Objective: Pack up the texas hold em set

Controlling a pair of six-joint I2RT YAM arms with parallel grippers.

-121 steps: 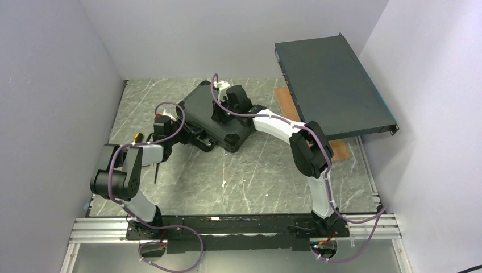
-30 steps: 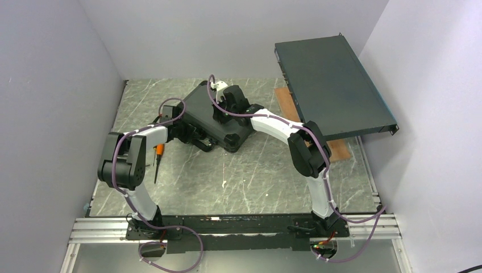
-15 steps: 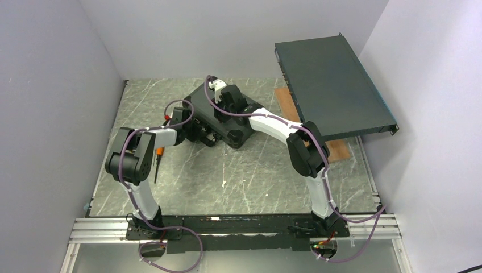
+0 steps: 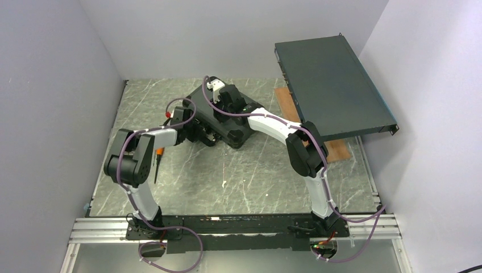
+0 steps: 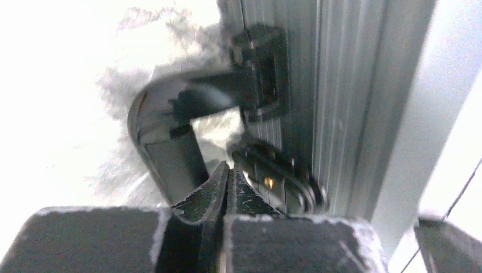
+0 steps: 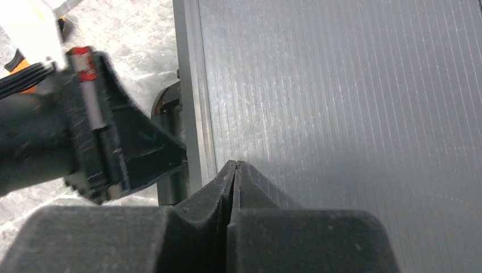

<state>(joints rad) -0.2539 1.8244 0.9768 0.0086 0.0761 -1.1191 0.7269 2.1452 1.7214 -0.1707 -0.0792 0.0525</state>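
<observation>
The small black hard case (image 4: 241, 126) lies shut on the table at the back middle, so chips, cards and buttons are hidden. My right gripper (image 4: 223, 112) is shut and empty, tips down on the ribbed lid (image 6: 341, 102); it also shows in the right wrist view (image 6: 235, 166). My left gripper (image 4: 197, 132) is shut and empty at the case's front left side. In the left wrist view its tips (image 5: 228, 170) sit just below the black handle (image 5: 165, 131), next to a latch (image 5: 278, 182).
A large flat dark grey metal box (image 4: 332, 85) leans at the back right over a brown board (image 4: 341, 149). An orange-handled screwdriver (image 4: 160, 152) lies on the table by the left forearm. Walls close in on the left, back and right.
My left gripper has come down a little and turned at the case's handle side. The right gripper has stayed in place on the lid.
</observation>
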